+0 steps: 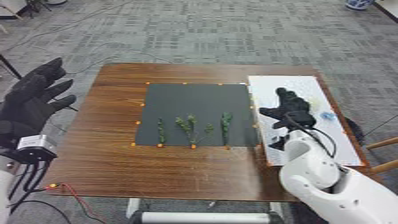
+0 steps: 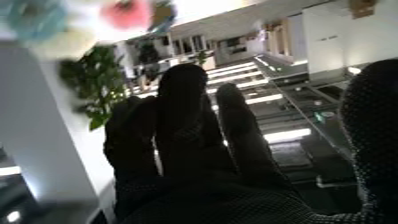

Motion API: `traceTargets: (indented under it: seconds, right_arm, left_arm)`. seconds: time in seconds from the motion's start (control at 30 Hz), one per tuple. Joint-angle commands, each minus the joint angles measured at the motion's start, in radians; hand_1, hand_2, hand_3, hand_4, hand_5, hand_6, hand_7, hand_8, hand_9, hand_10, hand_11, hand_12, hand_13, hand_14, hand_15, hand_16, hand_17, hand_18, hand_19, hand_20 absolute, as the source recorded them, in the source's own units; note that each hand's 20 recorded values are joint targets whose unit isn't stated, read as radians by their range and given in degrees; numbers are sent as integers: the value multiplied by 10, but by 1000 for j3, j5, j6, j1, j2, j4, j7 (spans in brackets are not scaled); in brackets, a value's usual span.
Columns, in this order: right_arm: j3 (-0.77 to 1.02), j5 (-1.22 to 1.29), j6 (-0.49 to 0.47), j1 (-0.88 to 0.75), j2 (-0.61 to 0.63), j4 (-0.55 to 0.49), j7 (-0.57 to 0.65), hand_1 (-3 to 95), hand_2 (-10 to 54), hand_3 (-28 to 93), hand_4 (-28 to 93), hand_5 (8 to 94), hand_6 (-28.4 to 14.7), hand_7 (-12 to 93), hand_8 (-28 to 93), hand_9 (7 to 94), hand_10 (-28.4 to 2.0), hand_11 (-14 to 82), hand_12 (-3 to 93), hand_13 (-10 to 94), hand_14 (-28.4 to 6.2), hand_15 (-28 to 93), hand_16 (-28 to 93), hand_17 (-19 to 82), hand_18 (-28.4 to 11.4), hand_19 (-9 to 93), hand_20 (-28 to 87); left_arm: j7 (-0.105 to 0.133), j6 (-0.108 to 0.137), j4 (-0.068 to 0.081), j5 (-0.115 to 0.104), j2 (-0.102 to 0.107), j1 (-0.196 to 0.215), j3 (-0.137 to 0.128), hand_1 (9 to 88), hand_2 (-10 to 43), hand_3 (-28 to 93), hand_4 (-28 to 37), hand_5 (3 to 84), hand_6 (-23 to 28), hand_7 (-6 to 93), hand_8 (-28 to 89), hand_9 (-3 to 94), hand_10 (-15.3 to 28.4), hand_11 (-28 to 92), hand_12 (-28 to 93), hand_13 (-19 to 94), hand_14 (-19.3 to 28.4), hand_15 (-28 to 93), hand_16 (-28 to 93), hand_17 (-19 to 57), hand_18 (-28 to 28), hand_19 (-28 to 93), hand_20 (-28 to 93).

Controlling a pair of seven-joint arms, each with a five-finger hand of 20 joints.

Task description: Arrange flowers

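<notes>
Left hand [image 1: 34,100]: at 9 o'clock, off the table's edge, upright, well open with fingers spread, gripping nothing.
Right hand [image 1: 294,116]: above the white board [image 1: 280,85] at 3 o'clock, open, fingers extended and thumb apart, gripping nothing.
Cream flower [image 1: 314,103]: on the white board, just beside the right hand, toward 2 o'clock; blurred.
Blue flower [image 1: 329,116]: on the white board too, toward 3 o'clock from the right hand.
Pink flower [image 2: 126,12]: near the right hand in the wrist view, blurred, with green leaves [image 2: 93,87] closer to the fingers.
Dark mat [image 1: 191,102]: on the wooden table [image 1: 107,165], edged with orange markers, left of the board, toward its 9 o'clock.
Green sprigs [image 1: 226,129]: lying apart along the mat's near part, from 7 o'clock round to 5 o'clock.
</notes>
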Motion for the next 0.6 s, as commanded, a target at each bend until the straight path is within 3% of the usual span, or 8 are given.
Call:
traceTargets:
  seconds: [0.03,0.13,0.4,0.5,0.6]
  right_arm:
    - [0,49,-93,21,16,89,-35,188,-95,821,-268,334,-113,116,-63,352,-146,124,219,498,-167,777,284,277,-243,846,502]
    - [-28,56,-120,46,4,136,-18,208,-95,833,-269,340,-113,120,-62,357,-145,115,210,507,-157,778,277,281,-238,842,499]
    - [-126,5,-77,110,31,209,29,231,-95,850,-279,361,-106,142,-70,376,-141,124,196,521,-145,781,276,289,-230,847,492]
    - [-144,-8,-67,129,31,213,55,234,-95,851,-279,375,-99,158,-75,387,-136,150,210,519,-145,781,278,288,-230,848,493]
    - [-151,-5,-82,142,26,221,64,267,-95,855,-274,455,-71,233,-97,464,-139,238,228,532,-133,778,285,300,-221,862,495]
  left_arm:
    - [2,-8,-5,-7,-6,9,-7,251,-66,654,-283,173,-3,191,-89,115,72,140,247,38,106,384,-28,-122,202,372,94]
    - [0,-9,-3,-7,-2,3,-6,251,-67,656,-283,173,-3,191,-89,115,72,141,246,38,106,385,-28,-122,202,373,94]
    - [3,-14,-3,-6,3,2,-8,251,-67,657,-283,173,-3,191,-90,115,73,144,243,38,107,387,-30,-122,202,373,93]
    - [0,-14,-4,-7,2,7,-14,251,-67,656,-283,173,-2,191,-90,115,73,145,242,38,107,388,-30,-121,201,373,93]
    - [1,-14,-4,-8,0,8,-14,251,-66,655,-283,173,-2,191,-90,115,73,145,242,38,107,388,-31,-121,202,373,93]
